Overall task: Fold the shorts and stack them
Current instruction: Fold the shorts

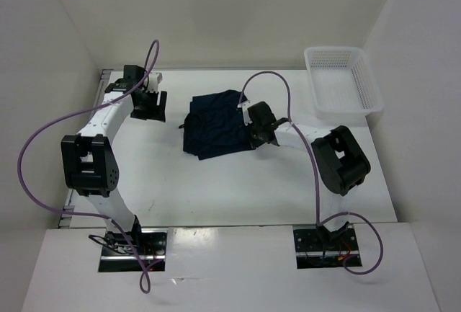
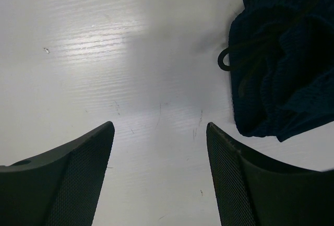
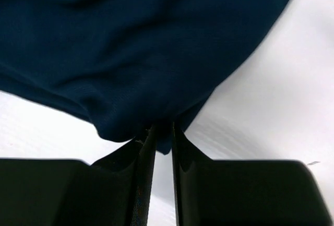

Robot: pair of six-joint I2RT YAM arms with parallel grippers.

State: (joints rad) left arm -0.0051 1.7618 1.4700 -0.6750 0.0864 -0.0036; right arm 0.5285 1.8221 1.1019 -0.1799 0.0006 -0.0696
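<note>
The dark navy shorts (image 1: 216,126) lie bunched in the middle of the white table. My right gripper (image 1: 253,126) is at their right edge, shut on a fold of the navy fabric (image 3: 156,69), which hangs from between its fingertips (image 3: 163,132). My left gripper (image 1: 149,104) is open and empty, raised over bare table left of the shorts. In the left wrist view (image 2: 159,132) the shorts' edge and a loop of drawstring (image 2: 225,59) show at the upper right.
A white mesh basket (image 1: 342,80) stands at the back right of the table. White walls close in the table on the left, back and right. Purple cables loop off both arms.
</note>
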